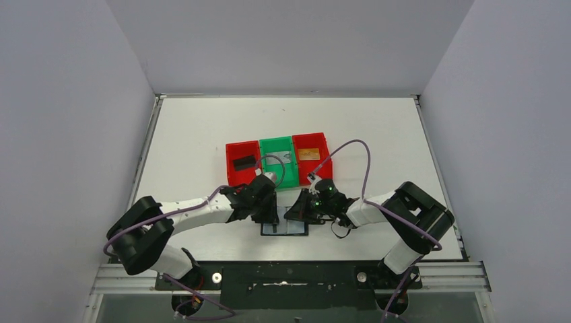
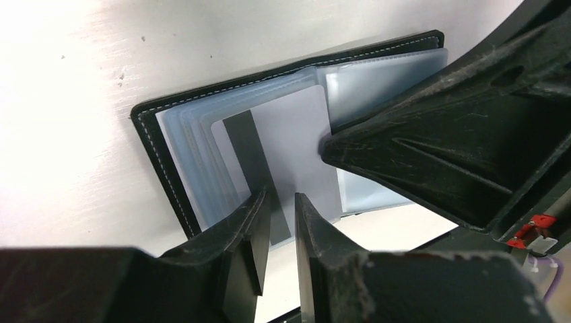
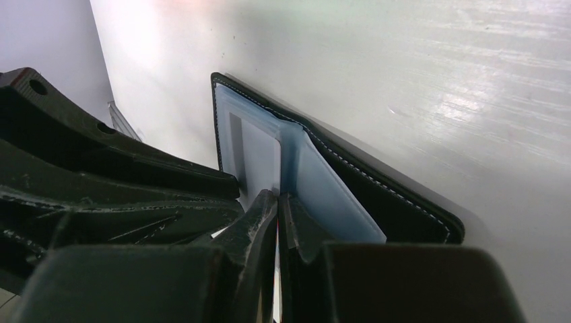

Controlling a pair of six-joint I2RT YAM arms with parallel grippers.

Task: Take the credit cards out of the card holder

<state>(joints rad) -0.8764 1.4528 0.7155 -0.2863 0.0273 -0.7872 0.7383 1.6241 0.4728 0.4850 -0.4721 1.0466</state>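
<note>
The card holder (image 1: 285,229) lies open on the table near the front edge, with its black cover (image 2: 161,155) underneath and blue-grey pockets on top. A pale grey card with a dark stripe (image 2: 289,148) sticks partly out of a pocket. My left gripper (image 2: 279,215) hovers over this card's near edge, its jaws a narrow gap apart and empty. My right gripper (image 3: 277,200) is shut, its tips pressed on the pockets at the holder's fold (image 3: 404,202). A black card (image 1: 244,161), a silver-grey card (image 1: 288,158) and an orange-gold card (image 1: 309,154) lie in the bins.
Three bins stand in a row behind the holder: a red bin (image 1: 232,176), a green bin (image 1: 276,142) and another red bin (image 1: 324,165). The two grippers (image 1: 268,214) (image 1: 296,210) are close together over the holder. White walls enclose the table.
</note>
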